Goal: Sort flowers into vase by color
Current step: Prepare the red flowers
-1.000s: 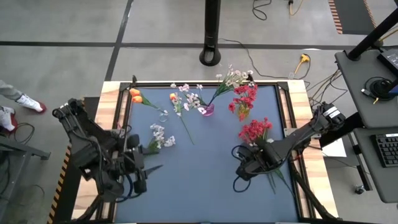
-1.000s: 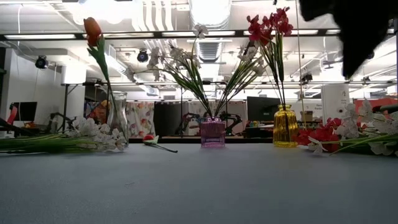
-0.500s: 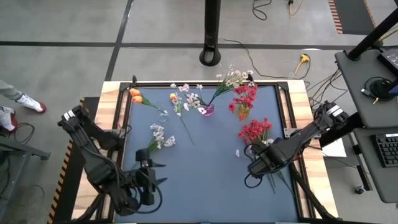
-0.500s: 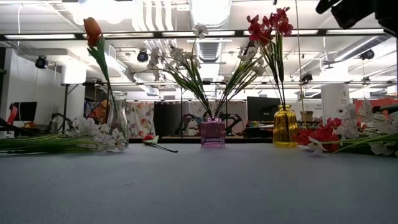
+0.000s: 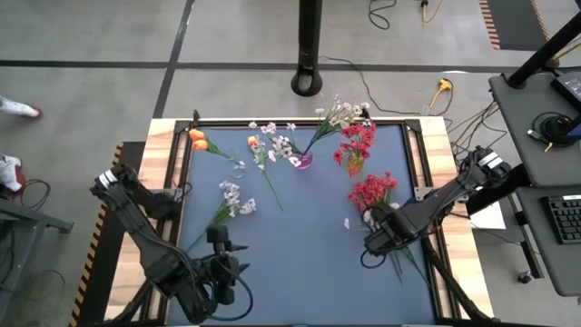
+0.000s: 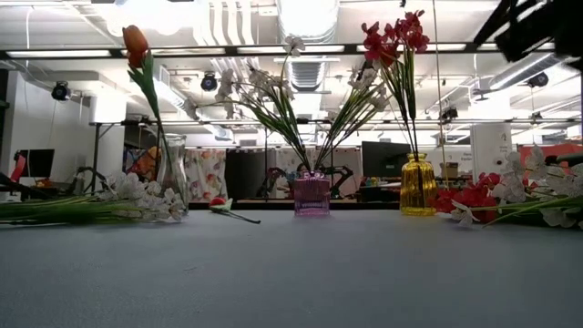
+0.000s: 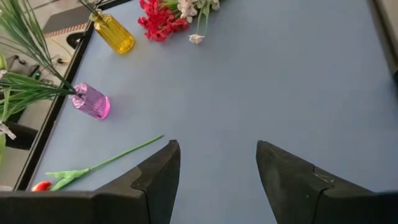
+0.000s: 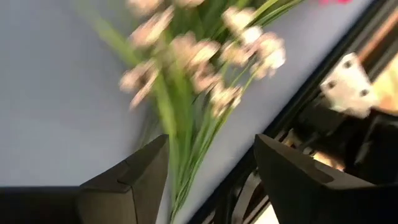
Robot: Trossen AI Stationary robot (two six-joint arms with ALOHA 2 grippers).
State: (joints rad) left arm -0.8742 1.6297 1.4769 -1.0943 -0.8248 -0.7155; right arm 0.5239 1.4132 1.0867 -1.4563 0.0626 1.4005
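L gripper (image 5: 238, 257) hovers at table's 7 o'clock, jaws apart, empty. R gripper (image 5: 370, 243) at 4 o'clock, jaws apart above pale spray (image 8: 205, 62), gripping nothing. Red cluster (image 5: 372, 190) at 3. Purple vase (image 5: 302, 161), yellow vase (image 7: 114, 33) w/ stems toward 12.

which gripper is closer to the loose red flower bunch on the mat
Right. The right gripper hovers just beside the red flower bunch; the left gripper is far across the mat.
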